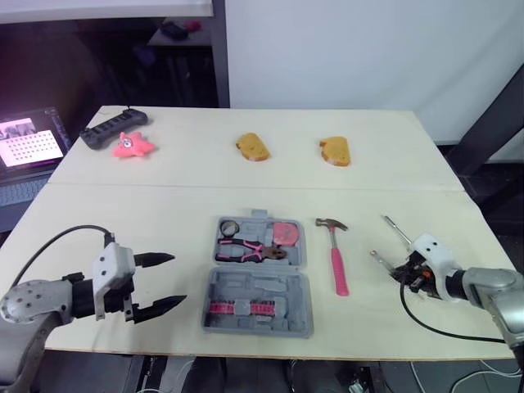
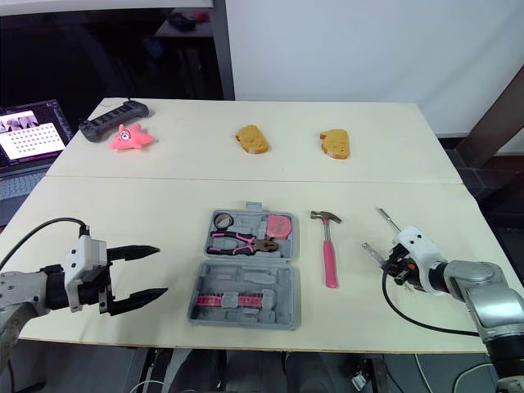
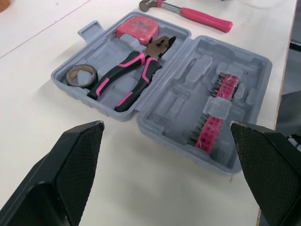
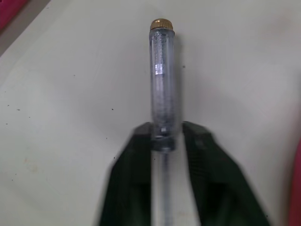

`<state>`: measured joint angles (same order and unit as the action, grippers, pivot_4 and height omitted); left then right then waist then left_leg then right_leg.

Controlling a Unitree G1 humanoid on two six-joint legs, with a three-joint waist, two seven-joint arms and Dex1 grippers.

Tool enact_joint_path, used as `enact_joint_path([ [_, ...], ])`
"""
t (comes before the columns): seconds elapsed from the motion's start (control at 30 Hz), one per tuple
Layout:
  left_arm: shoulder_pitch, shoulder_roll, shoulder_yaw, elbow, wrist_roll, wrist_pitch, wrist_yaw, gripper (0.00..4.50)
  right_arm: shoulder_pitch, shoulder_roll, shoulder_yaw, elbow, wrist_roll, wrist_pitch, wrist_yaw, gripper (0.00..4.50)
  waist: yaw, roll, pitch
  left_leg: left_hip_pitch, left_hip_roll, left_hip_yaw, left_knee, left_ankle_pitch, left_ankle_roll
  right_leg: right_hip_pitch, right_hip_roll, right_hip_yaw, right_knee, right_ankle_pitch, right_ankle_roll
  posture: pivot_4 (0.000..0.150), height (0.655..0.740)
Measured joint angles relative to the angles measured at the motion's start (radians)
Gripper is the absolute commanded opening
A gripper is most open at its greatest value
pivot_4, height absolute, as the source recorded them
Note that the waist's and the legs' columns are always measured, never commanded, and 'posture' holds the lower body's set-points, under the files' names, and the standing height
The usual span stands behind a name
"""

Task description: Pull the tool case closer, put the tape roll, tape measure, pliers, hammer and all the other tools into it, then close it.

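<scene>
The grey tool case [image 1: 259, 300] lies open near the table's front middle. Its far half holds a tape roll [image 1: 228, 226], pink-handled pliers [image 1: 248, 250] and a pink tape measure [image 1: 284, 233]; the near half holds a pink bit strip [image 3: 215, 113]. A pink-handled hammer [image 1: 336, 258] lies on the table just right of the case. My right gripper [image 1: 407, 271] is down on the table at the front right, shut on a clear-handled screwdriver [image 4: 161, 80] with a brass cap. A second screwdriver [image 1: 396, 230] lies just beyond it. My left gripper [image 1: 176, 279] hovers open left of the case, holding nothing.
Two orange-brown pieces [image 1: 253, 146] [image 1: 335, 151] lie at the back middle. A pink toy [image 1: 131, 145] and a black bar [image 1: 114, 127] sit at the back left. A lit laptop screen [image 1: 29, 143] stands off the table's left side.
</scene>
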<state>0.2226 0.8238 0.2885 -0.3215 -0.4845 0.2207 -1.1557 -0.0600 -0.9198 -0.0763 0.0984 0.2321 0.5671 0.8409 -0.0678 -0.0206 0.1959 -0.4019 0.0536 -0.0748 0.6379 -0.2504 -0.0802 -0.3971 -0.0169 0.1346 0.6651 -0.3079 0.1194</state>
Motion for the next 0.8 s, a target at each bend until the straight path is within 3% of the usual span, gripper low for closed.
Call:
enact_joint_path([
  [0.17, 0.005, 0.000, 0.000, 0.007, 0.003, -0.013, -0.002, 4.50, -0.001, -0.013, 0.005, -0.063, 0.009, 0.079, 0.023, 0.02, 0.000, 0.001, 0.000, 0.000, 0.000, 0.000, 0.000, 0.000, 0.000, 0.000, 0.000, 0.000, 0.000, 0.000, 0.000, 0.150, 0.7314],
  [0.3, 0.010, 0.000, 0.002, 0.019, 0.005, -0.019, -0.006, 4.50, -0.110, -0.102, 0.075, -0.225, 0.011, 0.204, 0.076, 0.02, -0.007, 0.005, 0.001, 0.002, 0.000, 0.000, -0.001, 0.000, 0.000, -0.001, 0.000, 0.001, 0.001, 0.000, 0.000, 0.150, 0.7314],
  [0.37, 0.015, 0.001, 0.004, 0.030, 0.011, -0.034, -0.011, 4.50, -0.251, -0.185, 0.185, -0.346, -0.041, 0.226, 0.131, 0.02, -0.006, 0.008, 0.003, 0.003, 0.001, 0.001, -0.003, 0.000, 0.000, -0.002, 0.001, 0.001, 0.001, 0.000, 0.000, 0.150, 0.7314],
  [0.47, 0.021, 0.001, 0.014, 0.034, 0.016, -0.038, -0.012, 4.50, -0.476, -0.207, 0.335, -0.459, -0.073, 0.310, 0.220, 0.02, -0.003, 0.008, 0.003, 0.003, 0.001, 0.001, -0.006, 0.000, 0.000, -0.003, 0.001, 0.001, 0.001, 0.000, 0.000, 0.150, 0.7314],
  [0.67, 0.098, -0.005, 0.067, 0.002, 0.018, -0.043, 0.015, 4.50, -0.941, -0.103, 0.737, -0.487, -0.131, 0.540, 0.416, 0.02, 0.001, 0.008, 0.003, -0.007, 0.000, 0.001, -0.005, 0.000, -0.001, -0.012, -0.002, -0.001, 0.001, 0.000, 0.000, 0.150, 0.7314],
  [0.8, 0.167, -0.019, 0.109, -0.050, 0.018, -0.049, 0.041, 4.50, -1.090, 0.023, 0.867, -0.453, -0.139, 0.672, 0.428, 0.02, -0.003, 0.008, 0.003, -0.007, 0.000, 0.000, -0.006, 0.000, -0.001, -0.013, -0.002, -0.002, 0.002, 0.000, 0.000, 0.150, 0.7314],
])
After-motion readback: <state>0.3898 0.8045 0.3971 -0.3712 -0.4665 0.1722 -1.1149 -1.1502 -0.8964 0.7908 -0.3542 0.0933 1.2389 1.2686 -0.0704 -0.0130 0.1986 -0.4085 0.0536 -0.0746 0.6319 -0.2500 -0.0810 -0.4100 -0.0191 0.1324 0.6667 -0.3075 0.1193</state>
